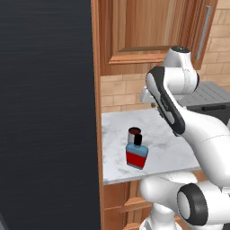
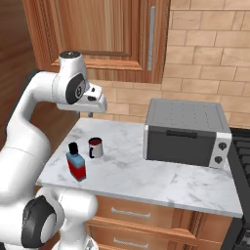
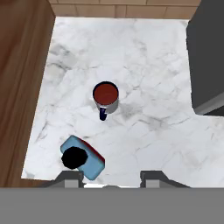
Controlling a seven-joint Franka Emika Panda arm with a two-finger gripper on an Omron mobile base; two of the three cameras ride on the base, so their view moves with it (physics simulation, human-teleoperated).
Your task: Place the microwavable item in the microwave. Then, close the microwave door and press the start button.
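- cup (image 3: 106,97) upright on the marble counter (image 3: 144,65), reddish inside, small handle, nothing gripping it
- blue-and-red bottle (image 3: 82,158) with black cap just beside the cup, apart from it, on the counter's front side
- grey box appliance (image 2: 187,133) well apart on the counter
- wooden panel (image 3: 19,87) along the counter's edge
- tool (image 3: 111,177) high above the counter, jaws parted, holding nothing

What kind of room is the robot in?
It looks like a kitchen: a marble counter with wooden cabinets above it, a small grey oven, and a cup beside a bottle.
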